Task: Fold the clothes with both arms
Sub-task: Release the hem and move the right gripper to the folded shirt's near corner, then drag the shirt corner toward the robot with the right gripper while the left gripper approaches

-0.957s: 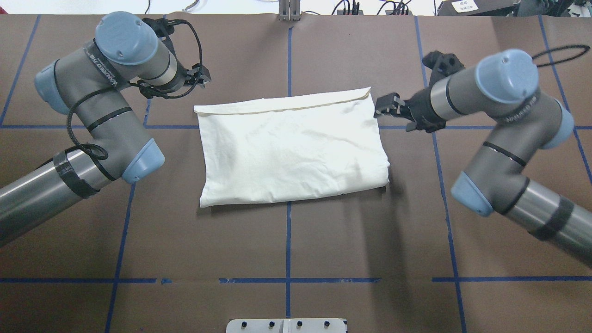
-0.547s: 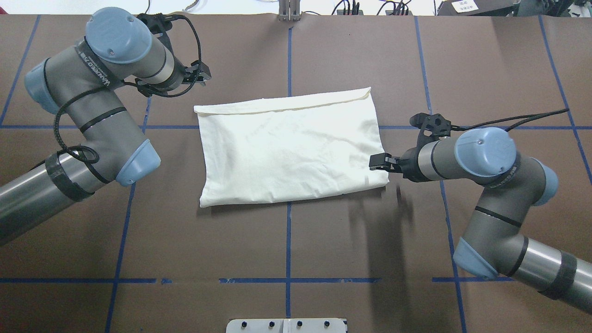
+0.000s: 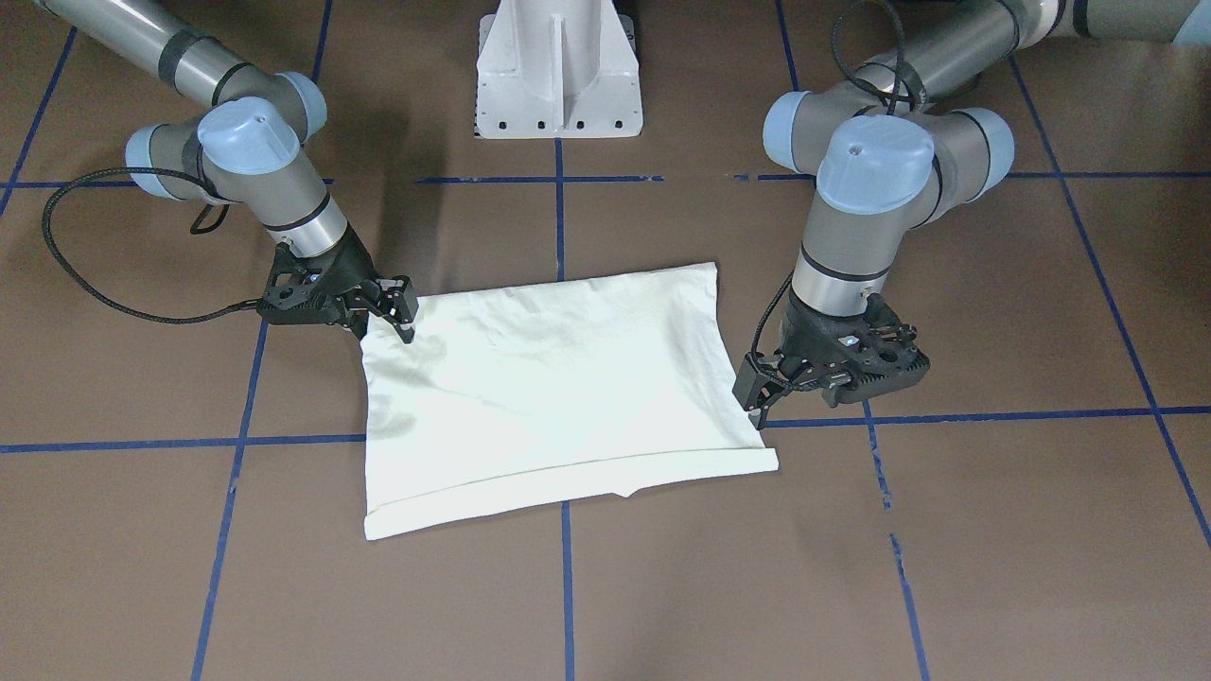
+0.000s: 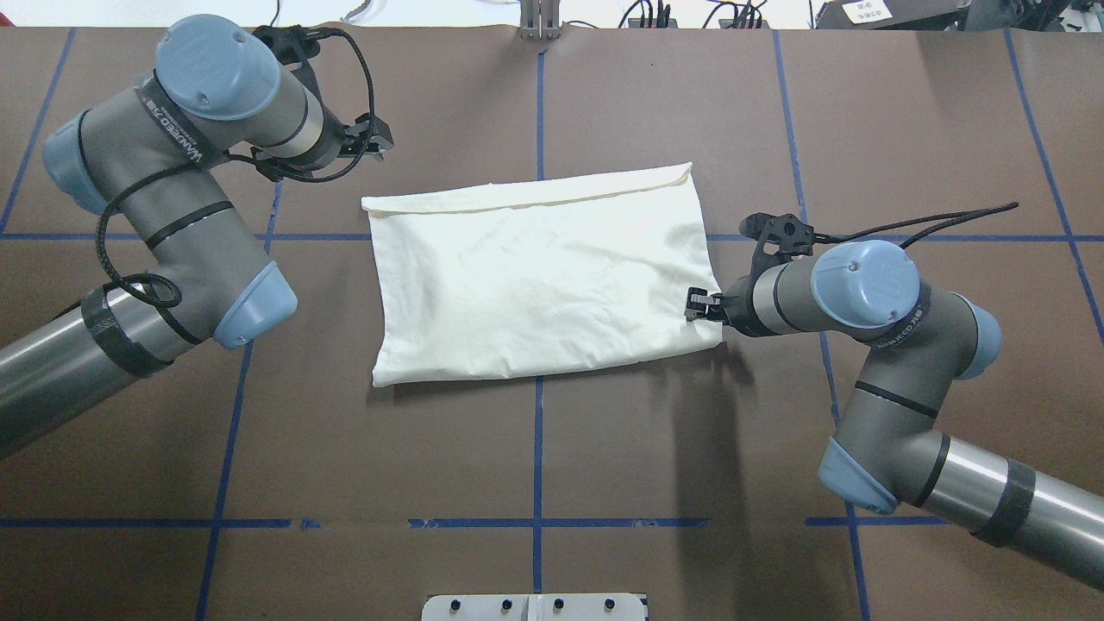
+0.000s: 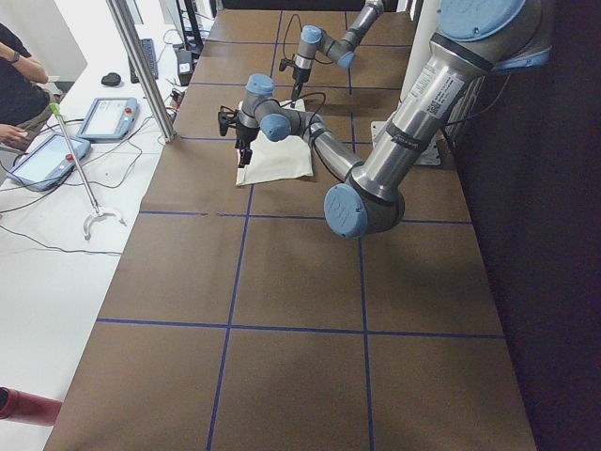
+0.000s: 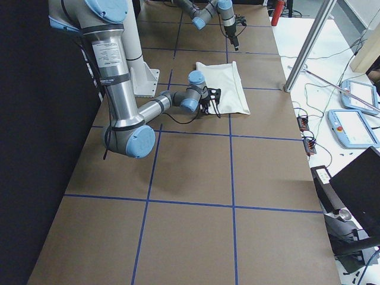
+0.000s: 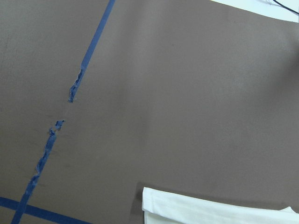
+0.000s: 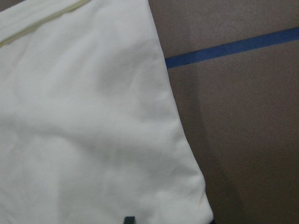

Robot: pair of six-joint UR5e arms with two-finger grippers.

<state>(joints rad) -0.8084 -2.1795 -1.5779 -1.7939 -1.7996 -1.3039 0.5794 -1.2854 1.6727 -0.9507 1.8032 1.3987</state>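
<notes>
Two black two-finger grippers sit at opposite ends of the cloth. The right gripper (image 4: pixel 695 306) is at the short side of the cream-white folded shirt (image 4: pixel 535 276) that faces the worktop's right end, close to the corner nearer the robot's edge. One fingertip shows over the fabric, but I cannot tell whether the fingers are spread or pinching. The left gripper (image 4: pixel 382 142) hangs just off the shirt's far corner toward the left end, fingers spread wide, gripping nothing and clear of the cloth. The grey jointed right arm (image 4: pixel 862 285) and left arm (image 4: pixel 190 129), both with light blue caps, run back toward the robot's edge. The shirt lies flat mid-worktop, plain side up, its hem band along the far side, on the brown worktop (image 4: pixel 690 483) crossed by blue tape lines (image 4: pixel 537 448).
</notes>
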